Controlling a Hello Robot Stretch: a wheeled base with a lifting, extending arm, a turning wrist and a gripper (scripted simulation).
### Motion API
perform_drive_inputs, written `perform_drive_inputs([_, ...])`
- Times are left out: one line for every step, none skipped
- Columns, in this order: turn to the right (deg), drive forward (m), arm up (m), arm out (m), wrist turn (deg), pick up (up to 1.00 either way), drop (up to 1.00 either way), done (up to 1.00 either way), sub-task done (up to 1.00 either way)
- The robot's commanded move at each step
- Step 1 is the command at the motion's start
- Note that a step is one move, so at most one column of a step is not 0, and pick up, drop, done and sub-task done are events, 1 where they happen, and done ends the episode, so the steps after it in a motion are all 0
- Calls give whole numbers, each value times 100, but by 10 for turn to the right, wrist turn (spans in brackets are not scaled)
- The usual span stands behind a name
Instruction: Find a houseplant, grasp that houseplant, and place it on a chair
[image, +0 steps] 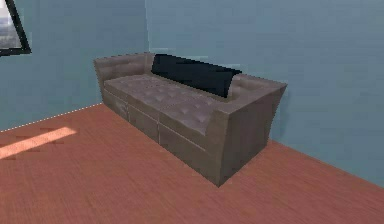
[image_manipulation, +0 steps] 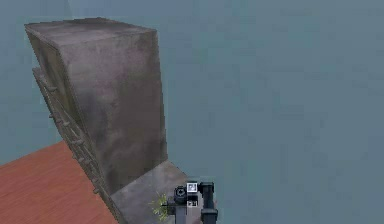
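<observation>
Houseplant is what we are after, and a small green spiky bit (image_manipulation: 161, 208) shows right at the fingers of the gripper (image_manipulation: 174, 199), low in the arm side view. It is too tiny for us to be sure it is the plant. A low grey part of the sofa (image_manipulation: 100, 100) lies behind it, so we cannot tell if the fingers have hold of anything, or how they stand. The dark arm (image_manipulation: 203, 214) comes up from the bottom edge. Past that, the sofa's tall grey end rises against a blue wall (image_manipulation: 290, 90). In the forward view the sofa sits in a corner on a red-brown floor (image: 90, 180), with a dark cushion (image: 195, 75) on its back.

If the green bit is the plant and we have it, we think the next move is to find a chair and turn slowly so nothing bumps the sofa. If not, we need to look for the plant.
</observation>
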Motion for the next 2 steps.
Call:
perform_drive_inputs([0,0,0,0,450,0,0,0,0])
perform_drive_inputs([0,0,0,0,450,0,0,0,0])
